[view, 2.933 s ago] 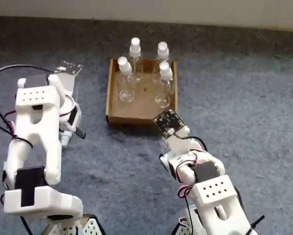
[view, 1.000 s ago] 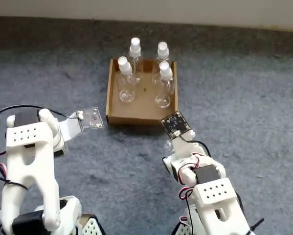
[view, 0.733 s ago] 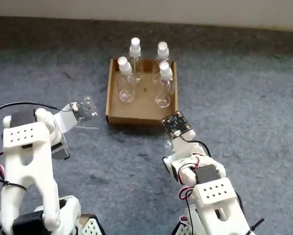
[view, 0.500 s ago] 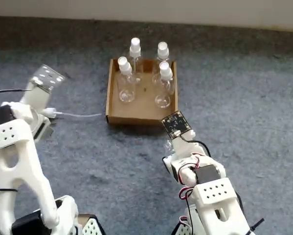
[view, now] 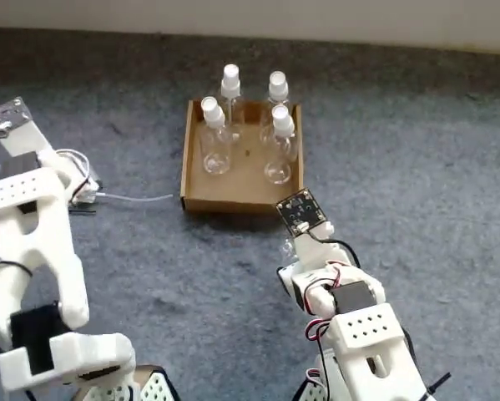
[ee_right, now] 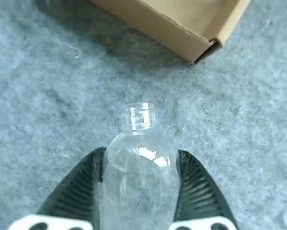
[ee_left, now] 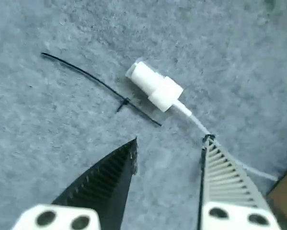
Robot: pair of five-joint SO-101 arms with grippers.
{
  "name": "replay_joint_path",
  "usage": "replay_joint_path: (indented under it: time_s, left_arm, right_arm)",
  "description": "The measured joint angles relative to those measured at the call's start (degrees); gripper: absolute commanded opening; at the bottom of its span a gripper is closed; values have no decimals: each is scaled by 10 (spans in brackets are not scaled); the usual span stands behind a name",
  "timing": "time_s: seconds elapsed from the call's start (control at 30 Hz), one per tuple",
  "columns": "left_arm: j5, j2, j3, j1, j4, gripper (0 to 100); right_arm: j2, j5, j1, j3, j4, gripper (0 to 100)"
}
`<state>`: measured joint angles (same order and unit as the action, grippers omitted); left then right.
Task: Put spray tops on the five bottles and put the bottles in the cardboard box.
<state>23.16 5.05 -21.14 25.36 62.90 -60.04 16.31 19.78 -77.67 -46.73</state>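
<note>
A white spray top (ee_left: pixel 155 88) lies on its side on the grey carpet, and its thin tube (view: pixel 145 198) runs toward the cardboard box (view: pixel 185 167). My left gripper (ee_left: pixel 170 143) hovers open just above the spray top, touching nothing. Four clear bottles with spray tops stand in the box, among them one at the near left (view: pixel 216 138) and one at the near right (view: pixel 281 142). My right gripper (ee_right: pixel 140 167) is shut on a clear bottle (ee_right: pixel 141 158) with a bare neck. It holds the bottle just in front of the box's near right corner (ee_right: pixel 200 45).
A black cable tie (ee_left: pixel 97 81) lies on the carpet beside the spray top. The left arm (view: pixel 28 217) stands at the far left, the right arm (view: pixel 350 317) at the lower right. Open carpet stretches right of the box.
The left arm swung from beside the box out to the far left, over the spray top, whose tube now lies on the carpet. The right arm kept still with its bottle.
</note>
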Motion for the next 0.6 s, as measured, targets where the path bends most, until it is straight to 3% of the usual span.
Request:
replay_joint_path:
  time_s: [0.1,0.3,0.6]
  left_arm:
    - [50,-72,57,-24,-3,204]
    - [69,-210,150,-33,-3,204]
    - [164,-274,268,-14,105,207]
  right_arm:
    - [0,0,0,0,0,5]
    - [0,0,0,0,0,5]
    - [0,0,0,0,0,5]
